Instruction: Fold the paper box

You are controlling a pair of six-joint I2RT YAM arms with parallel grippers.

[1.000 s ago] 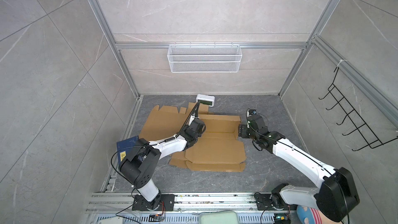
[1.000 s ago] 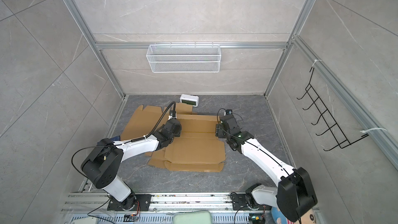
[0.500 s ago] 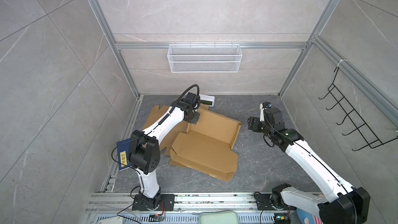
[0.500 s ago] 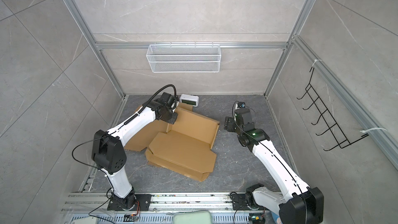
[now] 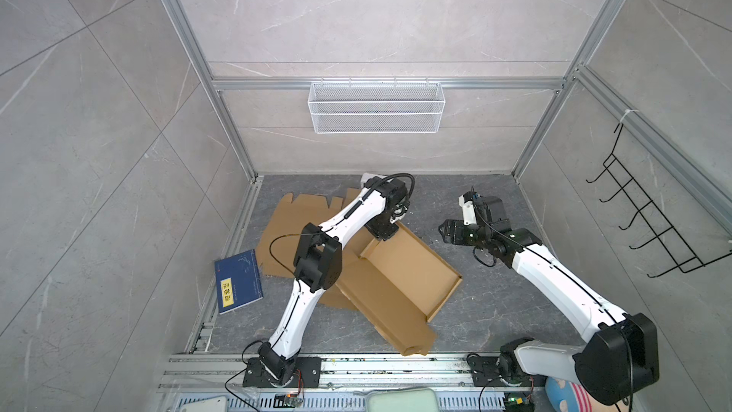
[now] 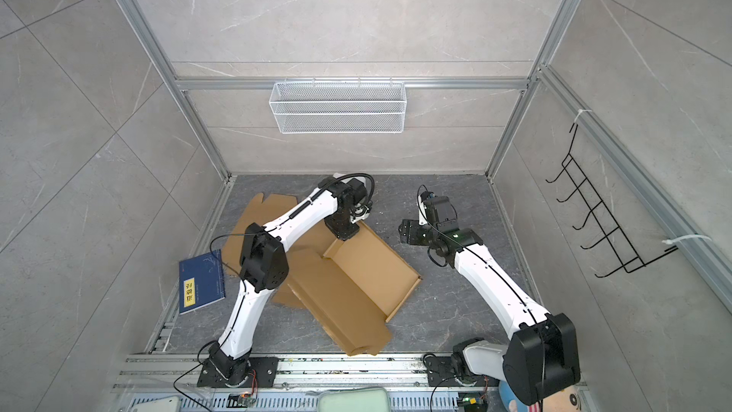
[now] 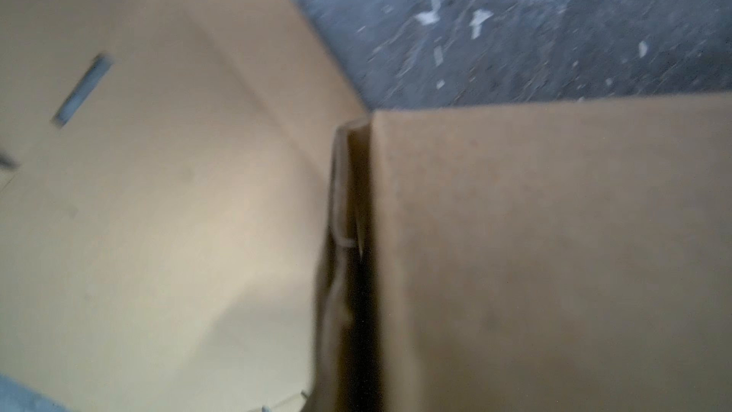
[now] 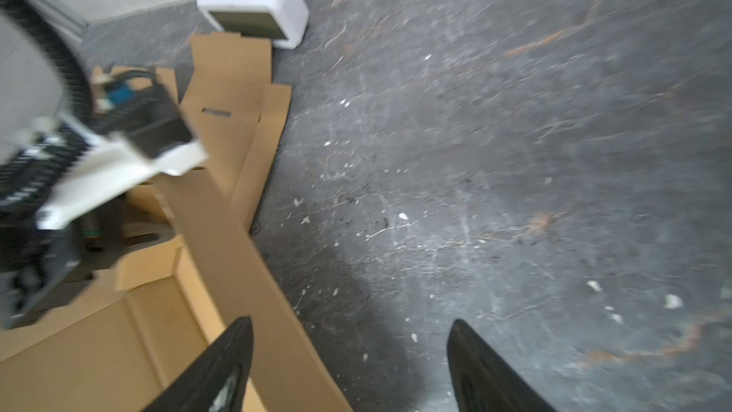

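Book (image 5: 239,286): one, blue, flat, rectangular, yellow label, at the worktop's (image 5: 495,311) left edge.
Left jaws: I read them clamped shut on the paper box's (image 5: 400,283) far corner wall.
Paper box: one, brown matte cardboard, shallow rectangular tray, flaps flat, askew mid-worktop.
Right jaws: two black tapered fingers (image 8: 233,350), wide apart, empty, over bare grey veined worktop beside the box.
Hook rack (image 5: 649,223): one, black wire, right wall.

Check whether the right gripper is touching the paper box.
Apart. Both top views show bare floor between the open right gripper and the paper box.
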